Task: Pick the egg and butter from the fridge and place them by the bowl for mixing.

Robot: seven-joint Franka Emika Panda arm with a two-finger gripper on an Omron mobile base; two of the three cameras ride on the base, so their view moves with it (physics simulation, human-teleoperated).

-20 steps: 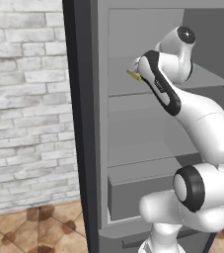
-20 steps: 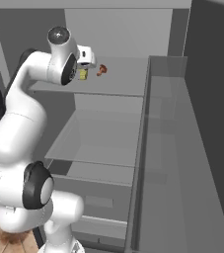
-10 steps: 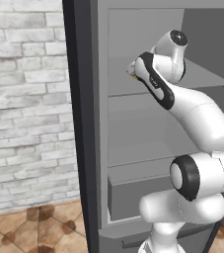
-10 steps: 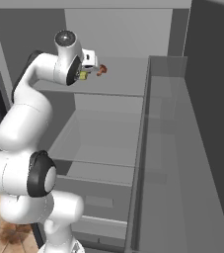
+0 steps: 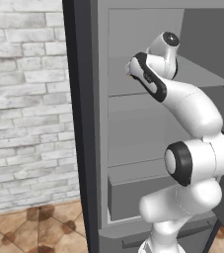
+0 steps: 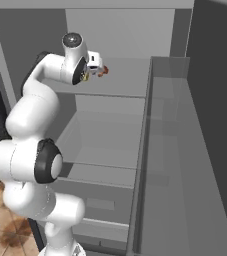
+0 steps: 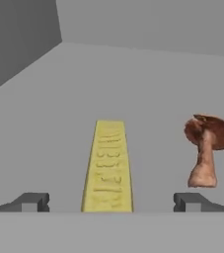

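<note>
The gripper (image 7: 108,201) hangs wide open and empty over the fridge (image 6: 165,125) shelf, its fingertips (image 7: 30,201) straddling the butter (image 7: 107,165), which lies lengthwise between them ready for a squeeze, a brown mushroom (image 7: 208,148) just beside.

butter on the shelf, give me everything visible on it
The butter is a pale yellow, narrow rectangular stick with rows of small ridged marks along its top face, matte. It lies flat on the grey fridge shelf, long axis pointing away from the hand camera, centred between the open gripper fingertips, which stand clear of it on both sides. A brown mushroom lies to one side, apart from it. Its near end is level with the fingertips.
</note>
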